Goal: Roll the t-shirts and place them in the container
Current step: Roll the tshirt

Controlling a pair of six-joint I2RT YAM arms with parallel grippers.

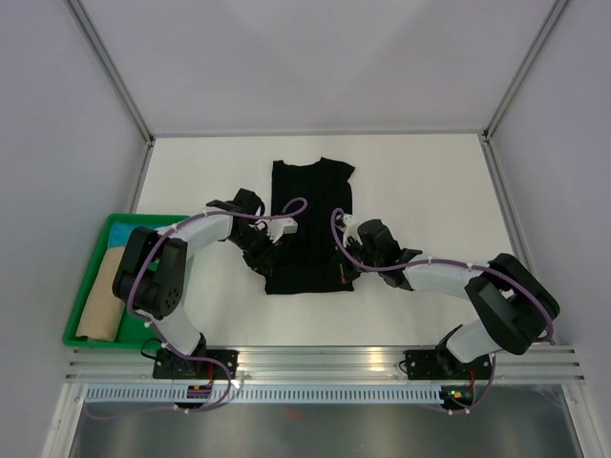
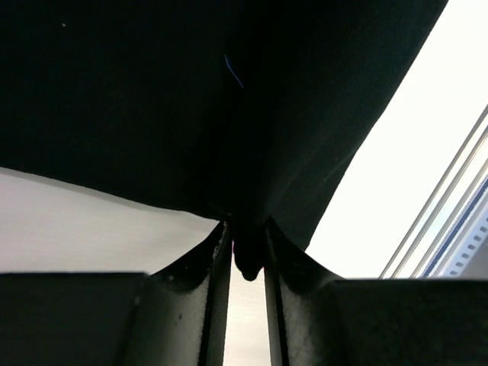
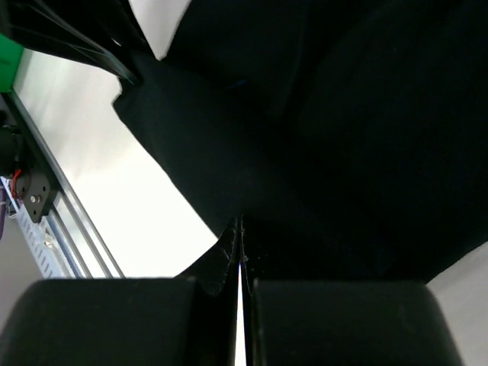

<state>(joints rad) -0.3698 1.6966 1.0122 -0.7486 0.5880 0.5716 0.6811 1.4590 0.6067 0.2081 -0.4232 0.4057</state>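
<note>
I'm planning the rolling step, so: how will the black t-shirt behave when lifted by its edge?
Probably floppy: the black t-shirt folds and drapes where the left gripper pinches it. It is likely light, since a thin pinch by the right gripper holds its edge up. Its creases suggest it would bunch if pushed.

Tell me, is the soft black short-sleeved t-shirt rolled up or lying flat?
Flat, not rolled. The black t-shirt lies spread on the white table, and the top view shows no rolled-up part.

Green tray (image 1: 86,341) — tan cloth (image 1: 100,305) and blue cloth (image 1: 122,234) inside.
</note>
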